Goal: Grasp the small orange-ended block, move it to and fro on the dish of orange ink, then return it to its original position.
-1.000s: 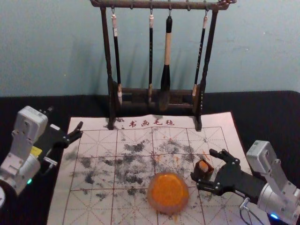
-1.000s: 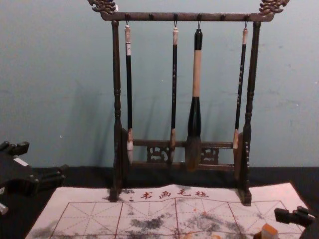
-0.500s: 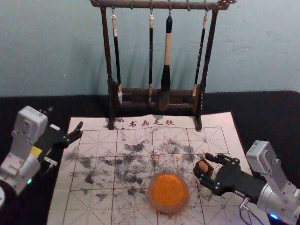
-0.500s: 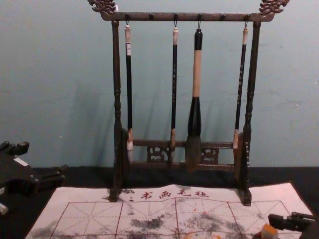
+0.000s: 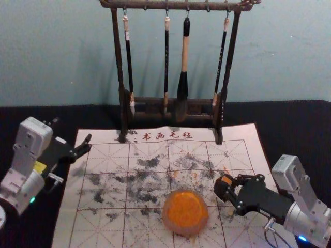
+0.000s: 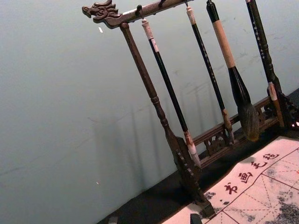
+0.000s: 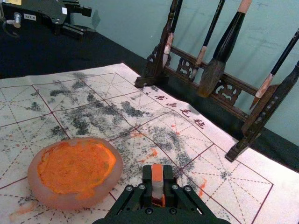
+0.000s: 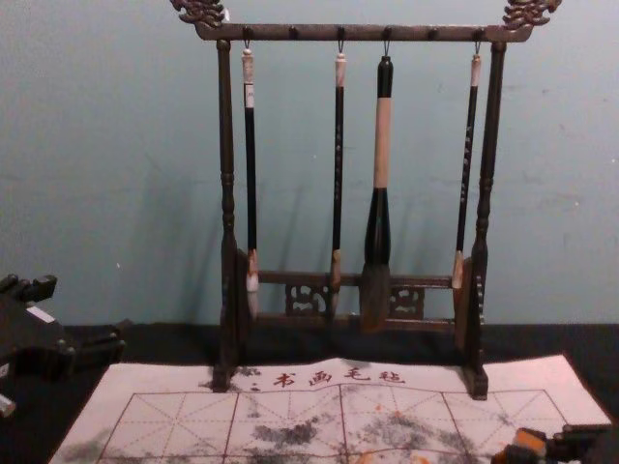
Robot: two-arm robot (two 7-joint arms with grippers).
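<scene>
My right gripper [image 5: 229, 187] is at the right of the mat in the head view, its fingers closed around the small orange-ended block [image 5: 226, 180]. In the right wrist view the block [image 7: 158, 185] stands upright, orange end up, pinched by the right gripper [image 7: 158, 187]. A dark small holder sits around or under it, mostly hidden by the fingers. The dish of orange ink [image 5: 168, 226] lies on the mat to the left of that gripper, apart from it. My left gripper [image 5: 72, 132] is parked open and empty at the left; its fingertips edge into the left wrist view.
A dark wooden rack [image 5: 121, 72] with several hanging brushes stands at the mat's far edge. The ink-stained white mat [image 5: 106, 232] lies on a black table [image 5: 300, 124], with a wall behind.
The right gripper's fingers have come together from wide apart on either side of the block and are now shut on it. The left arm and the dish have stayed put.
</scene>
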